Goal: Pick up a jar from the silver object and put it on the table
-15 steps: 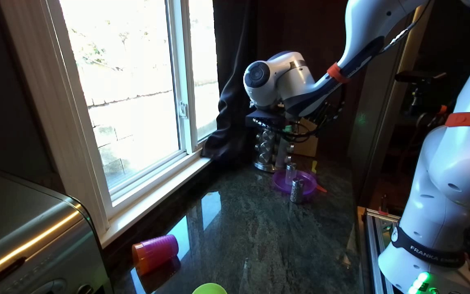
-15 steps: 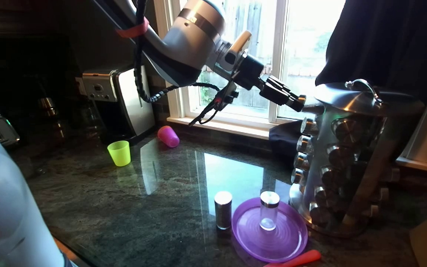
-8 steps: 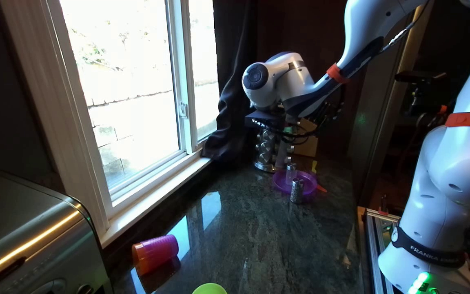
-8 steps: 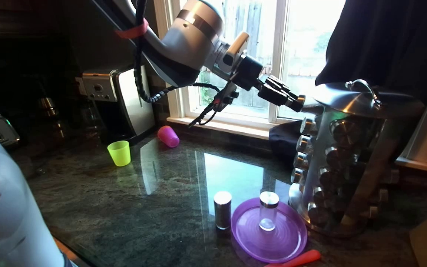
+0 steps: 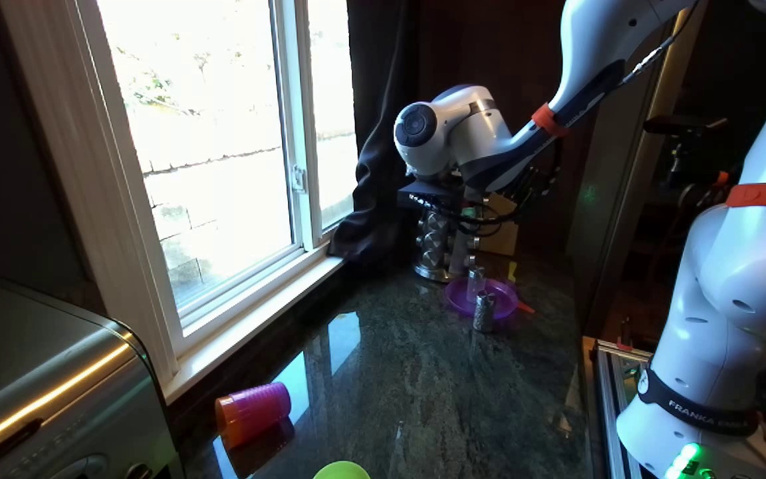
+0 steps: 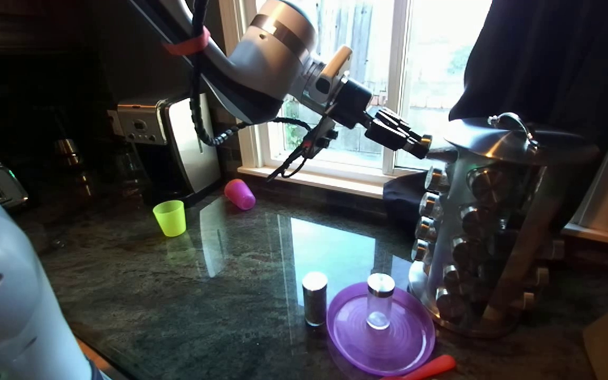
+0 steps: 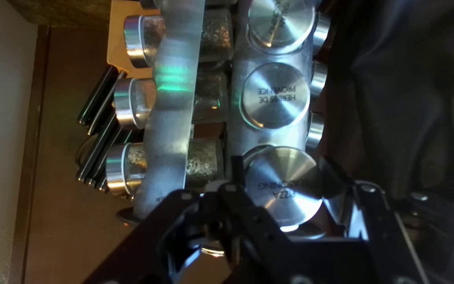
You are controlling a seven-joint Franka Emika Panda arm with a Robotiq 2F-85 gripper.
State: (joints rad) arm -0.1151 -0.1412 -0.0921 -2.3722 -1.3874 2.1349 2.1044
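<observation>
One spice jar (image 7: 284,187), its lid reading PIZZA SEASONING upside down in the wrist view, sits in the topmost slot of the rack (image 6: 451,211), and the gripper (image 6: 420,144) is clenched on that lid, a finger at either side. The lid stands out farther than those below it; the jar's far end is hidden. Compared with a second ago, the gripper has drawn slightly toward the left of an exterior view, and the rack has shifted the same way with it, along with the purple plate (image 6: 349,338), the clear jar (image 6: 379,305) upright on it, the dark jar (image 6: 315,303) just beside it and the red utensil (image 6: 433,366) near its rim. The green cup (image 6: 170,219) and the pink cup (image 6: 239,193), lying on its side, have stayed put. The plate comes close against the rack's foot; whether they touch, I cannot tell. A dark curtain (image 6: 536,68) hangs behind the rack, and the window sill (image 5: 256,320) bounds that side of the counter (image 5: 409,399). Opposite, the counter's edge runs beside the arm's base (image 5: 662,426). The widest room for moving lies between the dark jar and the two cups.
</observation>
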